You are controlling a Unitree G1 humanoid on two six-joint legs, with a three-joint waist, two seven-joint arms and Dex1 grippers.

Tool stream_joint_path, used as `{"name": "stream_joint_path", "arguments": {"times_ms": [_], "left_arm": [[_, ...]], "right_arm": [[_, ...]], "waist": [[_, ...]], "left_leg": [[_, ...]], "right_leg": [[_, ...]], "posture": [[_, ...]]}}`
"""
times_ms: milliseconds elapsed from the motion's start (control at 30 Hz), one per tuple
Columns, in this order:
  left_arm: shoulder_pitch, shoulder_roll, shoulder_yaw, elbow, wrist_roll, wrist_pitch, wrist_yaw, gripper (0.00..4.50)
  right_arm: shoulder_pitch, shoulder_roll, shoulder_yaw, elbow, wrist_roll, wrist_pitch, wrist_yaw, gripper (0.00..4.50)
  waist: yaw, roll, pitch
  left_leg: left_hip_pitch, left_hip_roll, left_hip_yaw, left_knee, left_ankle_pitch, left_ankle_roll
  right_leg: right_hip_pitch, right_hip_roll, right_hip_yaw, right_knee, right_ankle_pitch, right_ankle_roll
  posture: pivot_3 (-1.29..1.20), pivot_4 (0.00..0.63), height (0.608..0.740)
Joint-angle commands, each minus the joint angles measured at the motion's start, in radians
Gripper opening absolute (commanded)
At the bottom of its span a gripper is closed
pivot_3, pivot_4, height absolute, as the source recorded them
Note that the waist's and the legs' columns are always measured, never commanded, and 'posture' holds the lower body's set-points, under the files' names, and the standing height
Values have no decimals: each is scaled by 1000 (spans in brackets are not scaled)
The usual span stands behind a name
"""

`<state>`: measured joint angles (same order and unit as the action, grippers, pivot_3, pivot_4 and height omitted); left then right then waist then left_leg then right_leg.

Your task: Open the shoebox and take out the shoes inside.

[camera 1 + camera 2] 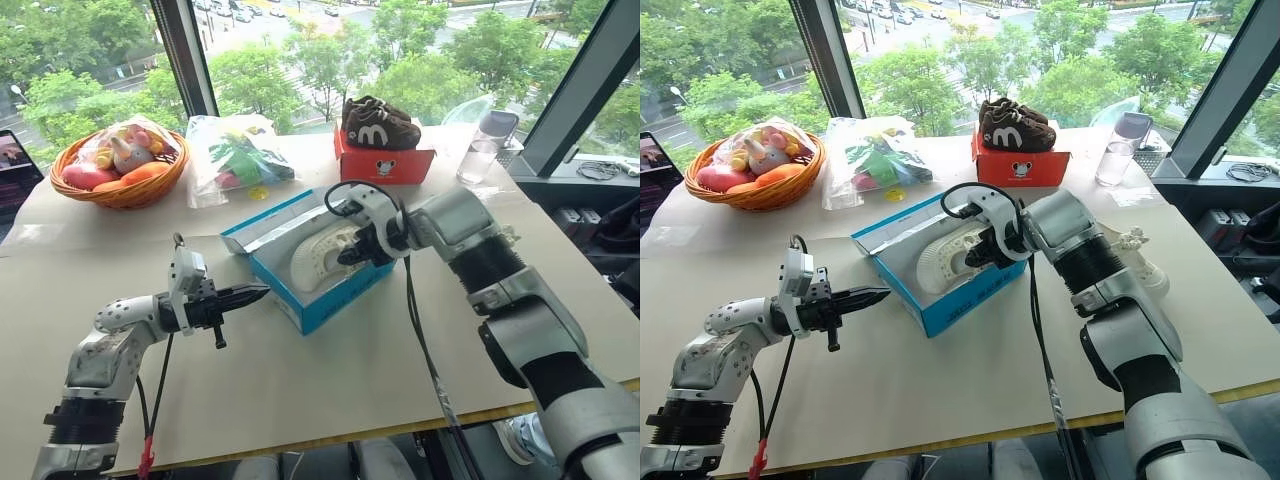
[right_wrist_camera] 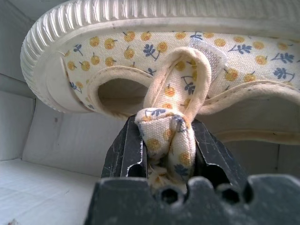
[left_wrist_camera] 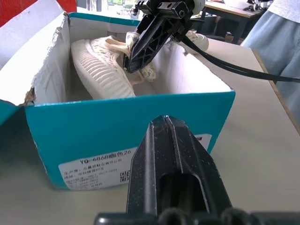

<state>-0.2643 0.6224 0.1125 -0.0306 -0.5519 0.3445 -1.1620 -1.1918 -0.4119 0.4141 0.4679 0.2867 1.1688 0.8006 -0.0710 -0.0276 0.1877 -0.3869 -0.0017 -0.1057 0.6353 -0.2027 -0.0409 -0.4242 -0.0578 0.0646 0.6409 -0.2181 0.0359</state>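
Open shoebox (image 1: 322, 300) lies mid-counter (image 1: 300, 390), one shoe (image 1: 320, 255) inside, half hidden by the right fingers (image 2: 131, 150) pinching its strap. Left fingers (image 1: 245, 295) closed, empty, beside the box.

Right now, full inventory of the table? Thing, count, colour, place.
shoebox: 1, bright blue, white inside, table centre, open.
cream shoe in box: 1, lying on its side inside the shoebox.
second cream shoe: 1, on the table beyond the right forearm, partly hidden.
red box: 1, far side of the table.
brown shoes: 2, white "m" marks, on top of the red box.
wicker basket: 1, toys inside, far left.
plastic bag: 1, clear, colourful contents, right of the basket.
clear bottle: 1, far right.
table: 1, beige.
left tool: shut, level, pointing at the shoebox.
right tool: shut on the boxed shoe's fabric strap.
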Motion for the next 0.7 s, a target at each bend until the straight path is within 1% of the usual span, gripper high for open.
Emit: {"name": "stream_joint_path", "arguments": {"times_ms": [33, 100, 133, 300, 467, 700], "left_arm": [[-16, 5, 5, -3, -1, -22, -11, 0], [-18, 6, 5, -1, -1, -23, -12, 0], [-19, 7, 5, 0, -1, -23, -13, 0], [-25, 11, 7, 6, 0, -22, -19, 0], [-31, 15, 8, 8, 1, -19, -21, 0], [-36, 23, 11, 7, 1, -14, -23, 0]], "right_arm": [[16, 18, -61, -19, 1, 19, -24, 699], [21, 23, -76, -27, 0, 25, -30, 207], [22, 27, -88, -34, 2, 29, -35, 63], [20, 37, -123, -74, 24, 55, -24, 62], [-2, 44, -207, -111, 63, 79, -27, 62], [3, 1, -258, -304, 120, 118, -23, 62]], "waist": [[-1, 0, 0], [0, 0, 0], [1, 0, 0], [-1, 0, 0], [-1, 0, 0], [1, 1, 1]], "left_leg": [[0, 0, 0, 0, 0, 0], [0, 0, 0, 0, 0, 0], [0, 0, 0, 0, 0, 0], [0, 0, 0, 0, 0, 0], [-1, 0, 0, -1, 0, 0], [-5, 0, 0, -2, 0, 0]], "right_leg": [[0, 0, 0, 0, 0, 0], [0, 0, 0, 0, 0, 0], [0, 0, 0, 0, 0, 0], [0, 0, 0, 0, 0, 0], [-2, 0, 0, 0, 0, 0], [-6, 0, 0, 0, 3, -6]], "posture": [[0, 150, 740], [0, 150, 740], [0, 150, 740], [0, 150, 740], [0, 150, 740], [0, 150, 740]]}}
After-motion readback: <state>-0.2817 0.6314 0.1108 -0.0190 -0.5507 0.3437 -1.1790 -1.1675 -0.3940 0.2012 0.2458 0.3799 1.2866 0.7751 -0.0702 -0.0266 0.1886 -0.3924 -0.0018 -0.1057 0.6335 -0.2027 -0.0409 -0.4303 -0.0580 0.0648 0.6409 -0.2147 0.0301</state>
